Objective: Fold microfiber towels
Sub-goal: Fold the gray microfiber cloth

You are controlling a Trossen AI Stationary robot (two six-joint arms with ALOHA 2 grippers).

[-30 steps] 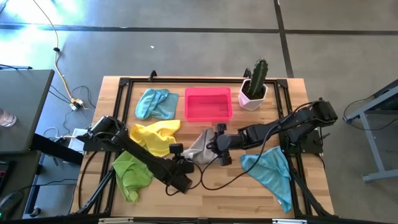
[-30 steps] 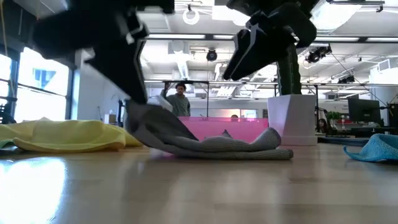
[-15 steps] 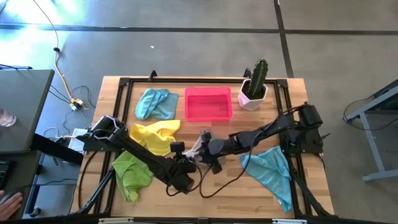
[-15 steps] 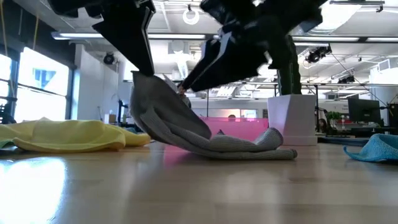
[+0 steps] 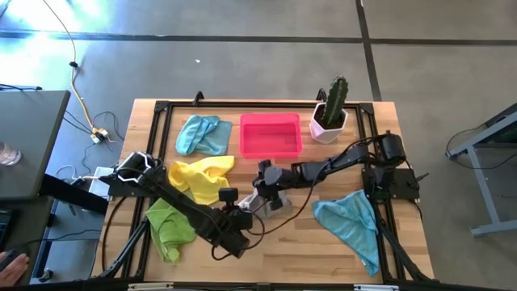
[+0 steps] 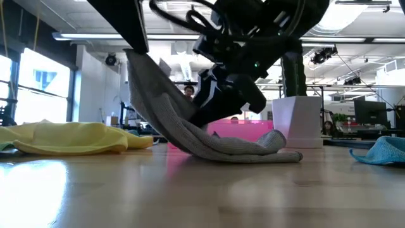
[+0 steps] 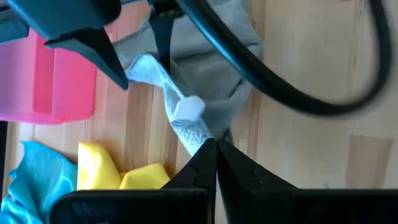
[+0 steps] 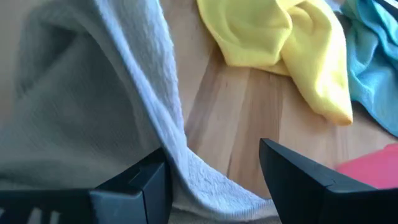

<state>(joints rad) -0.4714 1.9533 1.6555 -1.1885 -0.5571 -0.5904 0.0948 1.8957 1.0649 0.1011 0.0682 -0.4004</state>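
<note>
So the left gripper (image 7: 216, 144) was pressed tight together, pinching one edge of the grey towel (image 6: 215, 142) and holding it lifted off the table (image 5: 291, 242). In the low view that pinched edge was up high and the cloth sloped down from it to a bunched heap lying on the wood, in front of the pink tray (image 5: 271, 135).

The right gripper (image 8: 211, 171) had its fingers partly open, with nothing held. It sat right at the same towel, near the middle of the table. From its own wrist view a ridge of the grey cloth ran down between the two fingers; I honestly couldn't tell whether either finger touched it.

The other towels were scattered around:
- yellow towel (image 5: 200, 176), crumpled, between the grey one and the table's left edge
- a lime green towel (image 5: 170, 227) toward the near left corner
- a light blue towel (image 5: 202, 134) near the far edge, just left of the tray
- another light blue towel (image 5: 352, 222) spread out toward the near right corner

A potted cactus (image 5: 331, 109) stood at the far right corner, just right of the tray.
</note>
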